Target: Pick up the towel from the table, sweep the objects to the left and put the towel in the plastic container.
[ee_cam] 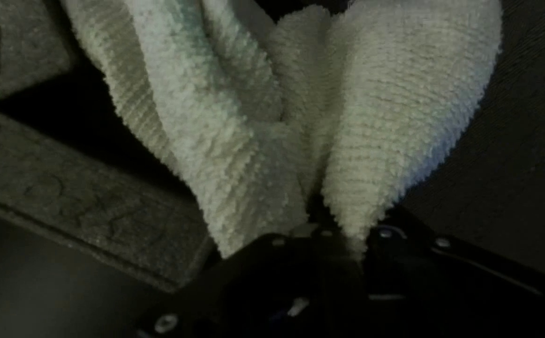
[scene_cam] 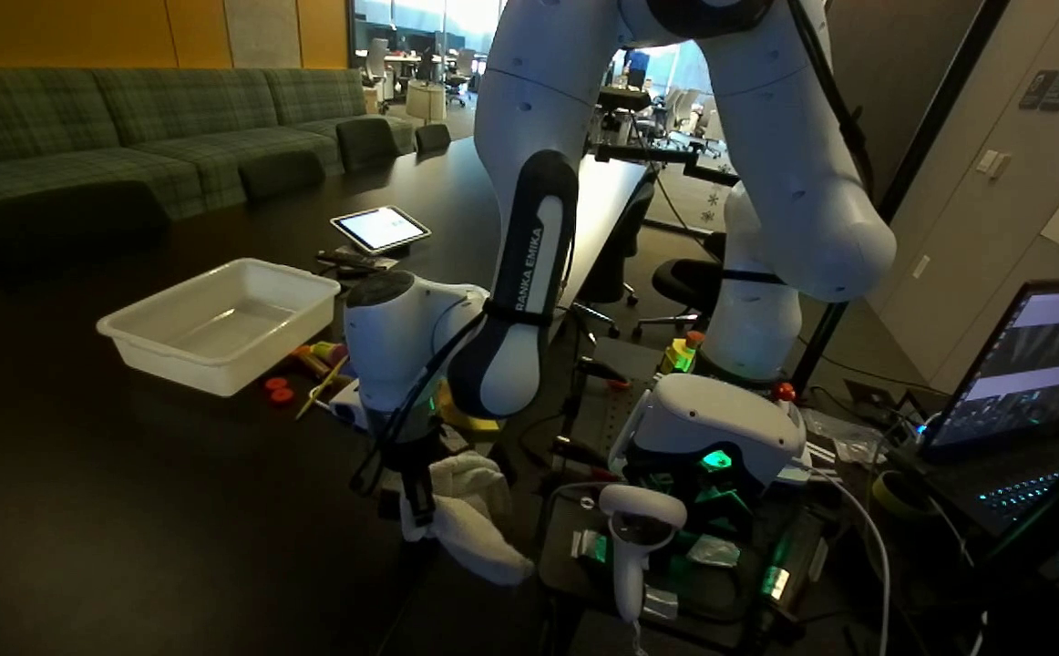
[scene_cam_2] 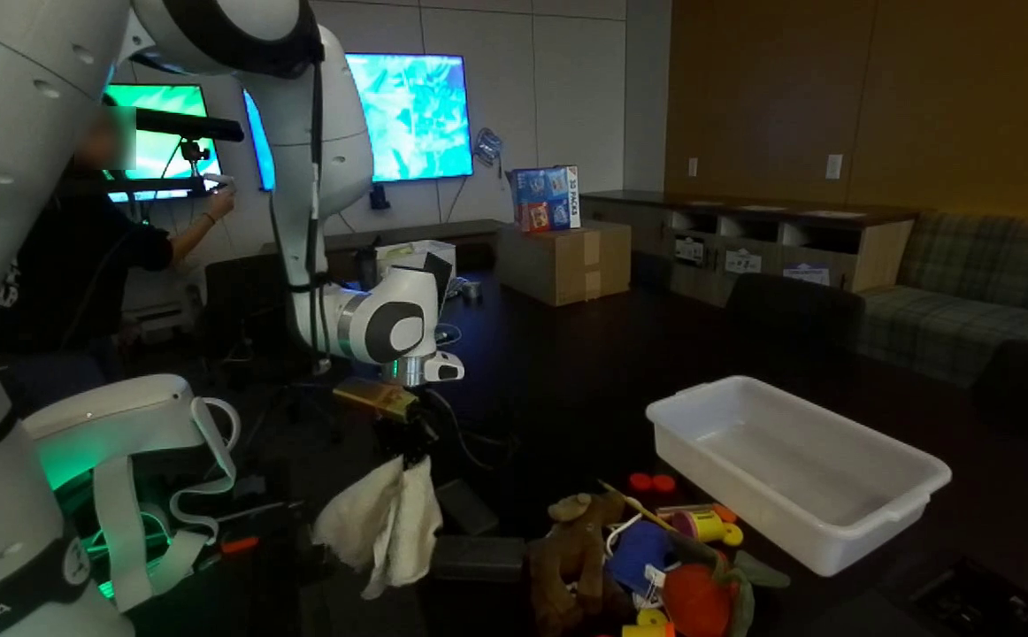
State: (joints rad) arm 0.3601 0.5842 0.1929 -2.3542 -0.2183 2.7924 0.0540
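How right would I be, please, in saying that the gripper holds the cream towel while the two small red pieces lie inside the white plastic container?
Not quite: the two small red pieces lie outside the white plastic container, on the black table beside it, as both exterior views show. The gripper does hold the cream towel.

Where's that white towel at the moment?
In an exterior view, the towel hangs from the gripper, left of the picture's centre, with a dark block showing between it and the brown soft toy farther right.
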